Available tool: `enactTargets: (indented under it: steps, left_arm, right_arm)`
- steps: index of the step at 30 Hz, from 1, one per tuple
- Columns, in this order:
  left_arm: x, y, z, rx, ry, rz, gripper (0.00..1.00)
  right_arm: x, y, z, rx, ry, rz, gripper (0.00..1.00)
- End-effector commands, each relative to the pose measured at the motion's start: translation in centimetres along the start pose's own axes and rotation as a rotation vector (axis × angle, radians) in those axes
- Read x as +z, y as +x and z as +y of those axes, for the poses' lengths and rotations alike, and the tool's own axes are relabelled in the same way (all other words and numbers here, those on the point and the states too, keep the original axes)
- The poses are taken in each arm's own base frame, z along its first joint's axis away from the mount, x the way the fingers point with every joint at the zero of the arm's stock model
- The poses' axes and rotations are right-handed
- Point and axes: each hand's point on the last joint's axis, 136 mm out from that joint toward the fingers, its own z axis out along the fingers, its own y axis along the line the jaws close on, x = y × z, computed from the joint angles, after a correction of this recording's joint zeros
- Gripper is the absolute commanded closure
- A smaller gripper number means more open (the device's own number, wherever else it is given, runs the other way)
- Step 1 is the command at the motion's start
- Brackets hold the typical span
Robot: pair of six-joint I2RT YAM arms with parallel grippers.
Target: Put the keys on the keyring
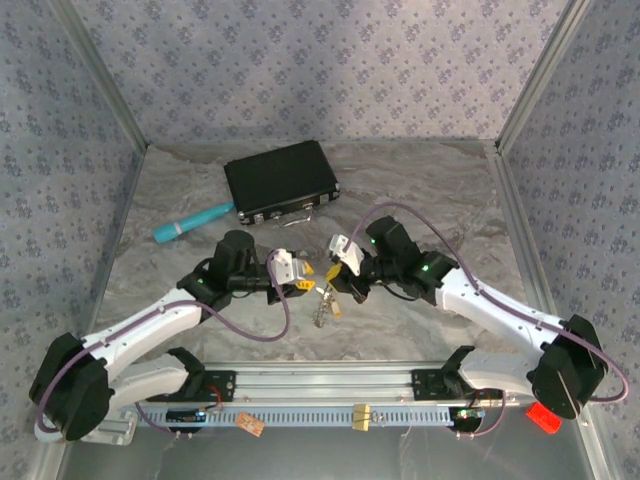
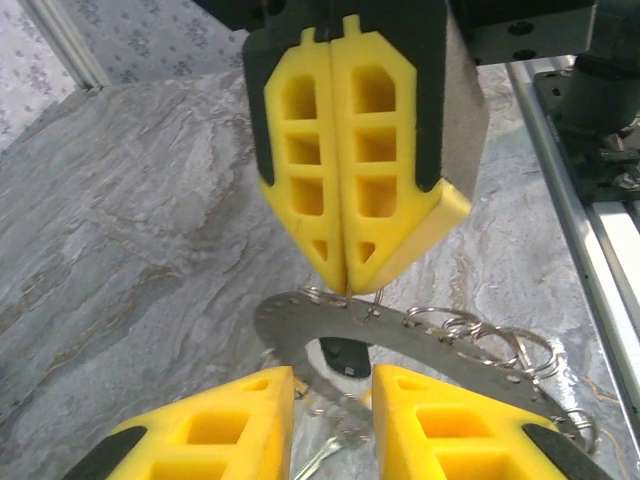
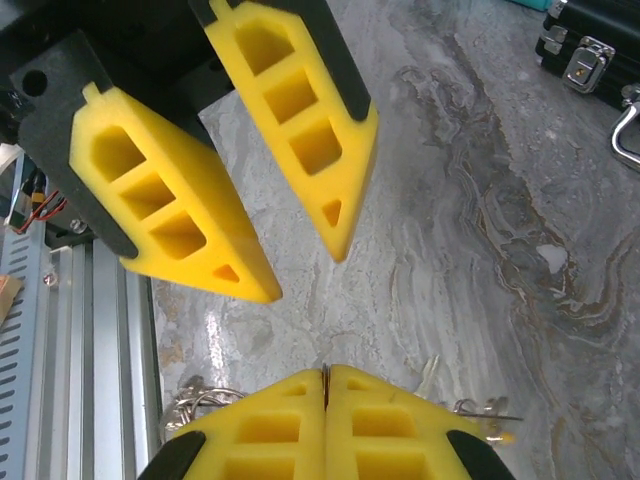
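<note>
Between left claw and right claw, one keyring

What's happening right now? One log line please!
right gripper: shut on flat grey metal keyring | left gripper: open, facing it

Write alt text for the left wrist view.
The right gripper, shut, pinches the rim of a grey toothed keyring over the marbled table. The left gripper's yellow fingers stand apart in the foreground, part of the ring between them.
</note>
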Motion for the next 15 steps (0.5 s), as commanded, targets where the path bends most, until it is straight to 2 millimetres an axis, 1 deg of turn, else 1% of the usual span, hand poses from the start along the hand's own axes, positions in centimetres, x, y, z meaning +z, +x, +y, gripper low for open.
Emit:
enactTargets:
  steps: [1, 6, 15]
  left_arm:
    - [0.3, -0.5, -1.4, 0.032, 0.077, -0.046, 0.74]
    - [0.6, -0.1, -1.8, 0.006, 0.107, -0.044, 0.75]
    - [0.8, 0.6, -2.0, -0.015, 0.119, -0.031, 0.76]
  right_arm:
    - [-0.4, -2.8, 0.8, -0.072, -0.036, -0.071, 1.00]
    - [-0.1, -3.3, 1.0, -0.089, -0.049, -0.079, 1.00]
    - [0.5, -3.7, 1.8, -0.105, -0.081, -0.093, 1.00]
